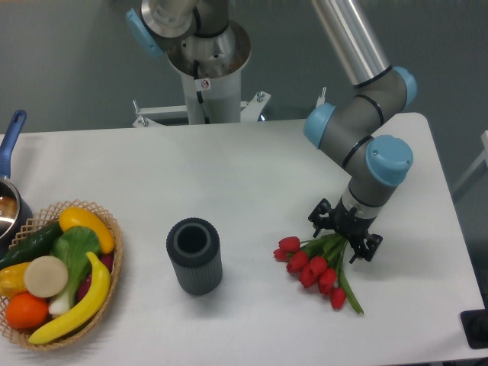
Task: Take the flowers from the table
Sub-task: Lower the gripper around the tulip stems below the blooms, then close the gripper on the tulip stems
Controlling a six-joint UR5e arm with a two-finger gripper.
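Observation:
The flowers [314, 266], a bunch of red tulip buds on green stems, lie on the white table [252, 168] at the front right. Their buds point left and toward the front, and the stems run up under the gripper. My gripper [343, 232] points straight down over the upper stems. Its black fingers [321, 214] are spread to either side of the stems, so it is open. The stem ends are hidden beneath it. I cannot tell whether the fingers touch the stems.
A dark ribbed cylindrical vase [194, 255] stands upright left of the flowers. A wicker basket [107, 274] of fruit and vegetables sits at the front left, with a blue-handled pot [9, 183] behind it. The arm's base [206, 69] rises behind the table.

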